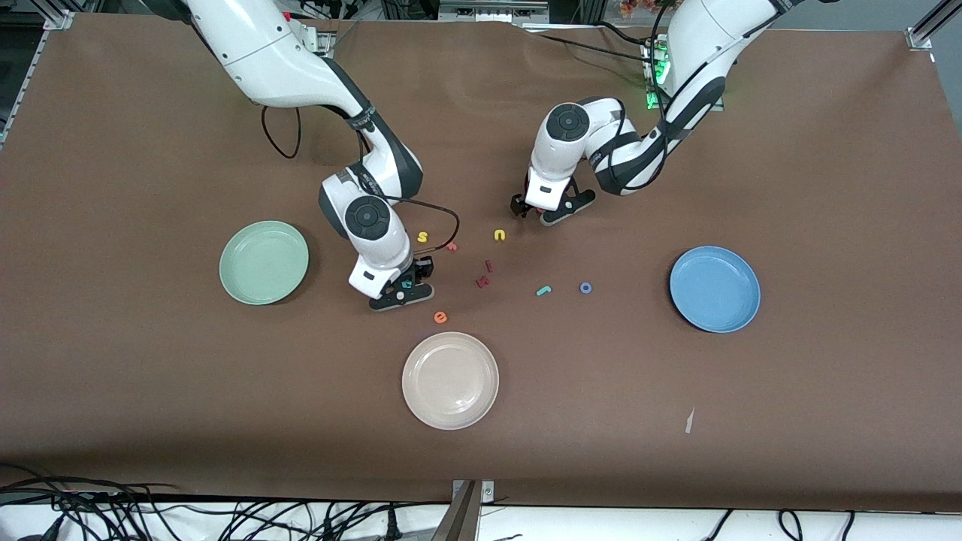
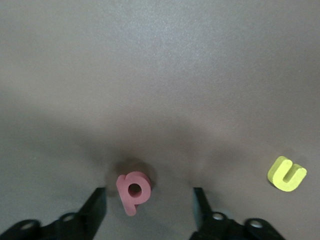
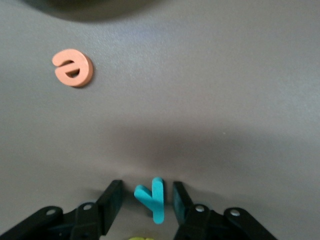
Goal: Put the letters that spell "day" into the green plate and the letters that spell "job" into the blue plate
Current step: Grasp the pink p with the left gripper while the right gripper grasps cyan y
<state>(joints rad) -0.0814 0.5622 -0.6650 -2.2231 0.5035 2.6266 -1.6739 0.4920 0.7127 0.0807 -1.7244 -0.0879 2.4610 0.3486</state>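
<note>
Both grippers are sitting down at the table now, each straddling a letter. The right gripper (image 3: 148, 202) is standing with its fingers (image 3: 111, 199) drawn in narrow around the teal "y" (image 3: 152, 198), and the letter's stem is running along the gap between them, so the pads are facing its flat sides; a sliver of table is showing on each side, so I am judging contact as near but not yet made. This spot is lying nearer to the front camera than the yellow "s" (image 1: 422, 237), with the orange "e" (image 3: 73, 67) just beside it on bare table. The green plate (image 1: 264, 262) is waiting close by toward the right arm's end, open cloth all the way, so that carry is looking short and unobstructed. The left gripper (image 2: 149, 205) is sitting with its fingers (image 2: 95, 206) at a wide spread, and the pinkish-red "b" (image 2: 133, 191) is lying between them, closer to one finger than the other, clear gaps on both sides. The yellow "u" (image 2: 286, 173) is lying well clear. The blue plate (image 1: 715, 288) is lying toward the left arm's end, and the teal "j" (image 1: 543, 290) and blue "o" (image 1: 585, 287) are lying on the table between, low and easy to pass over. Both plates are showing empty.
</note>
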